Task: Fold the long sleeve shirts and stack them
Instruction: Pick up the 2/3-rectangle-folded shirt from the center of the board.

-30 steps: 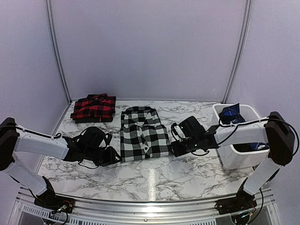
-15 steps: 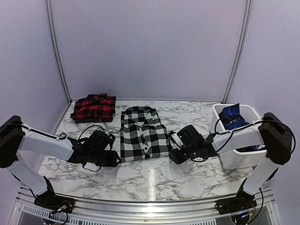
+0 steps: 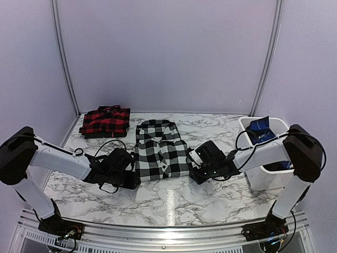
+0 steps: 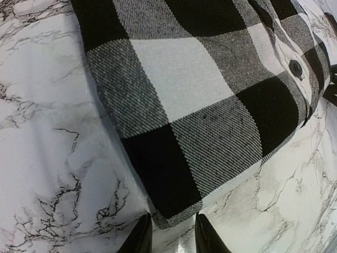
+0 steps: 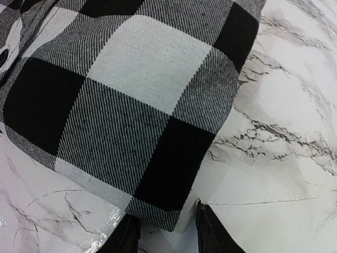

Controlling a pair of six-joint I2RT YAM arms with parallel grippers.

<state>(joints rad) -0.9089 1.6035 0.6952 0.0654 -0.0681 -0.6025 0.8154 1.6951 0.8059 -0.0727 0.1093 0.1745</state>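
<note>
— Black-and-white buffalo-check flannel shirt (image 3: 160, 151), where do we see it from above?
— Folded mid-table on the marbled tabletop (image 3: 174, 203); the folded red-and-black check flannel shirt (image 3: 106, 121) lies at its ten o'clock.
— Left wrist?
— Our left gripper (image 4: 171, 237) straddles its near corner, fingers not pinched.
— Right wrist?
— Our right gripper (image 5: 166, 232) likewise brackets a corner; grasp unclear.

Left wrist view: black-and-white shirt (image 4: 210, 95) cut off by the top and right edges; only the fingertips (image 4: 139, 240) enter at the bottom edge. Right wrist view: same shirt cut off at the top and left. Top view: both grippers' jaws hidden beneath the wrists; white bin (image 3: 251, 176) contents partly hidden by its wall and the arm.
</note>
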